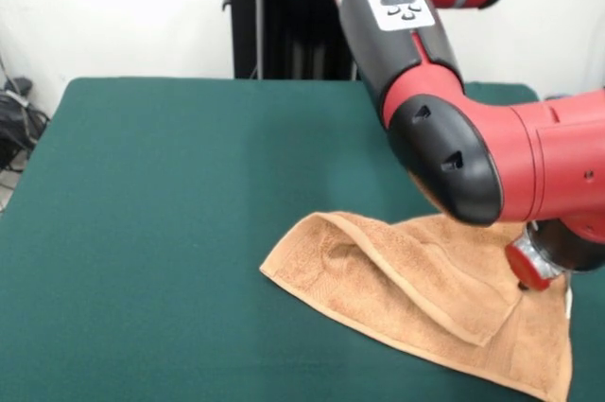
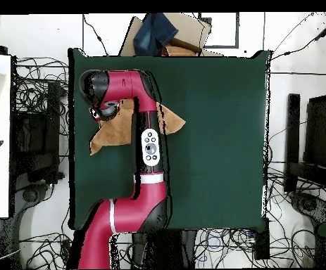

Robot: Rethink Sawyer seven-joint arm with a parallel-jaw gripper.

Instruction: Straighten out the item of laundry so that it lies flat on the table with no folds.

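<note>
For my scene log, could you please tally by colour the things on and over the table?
Light-brown: 1, the towel, folded over on itself.
Dark green: 1, the table.
Red and black: 1, the robot arm, low over the towel.
Total: 3.

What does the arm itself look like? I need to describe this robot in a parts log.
The arm has bulky rounded red shells with black joint housings. A light grey panel with small dark buttons sits on one black link, and a pale band rings the red link above it. Near the wrist is a red knob. The claw is hidden.
</note>
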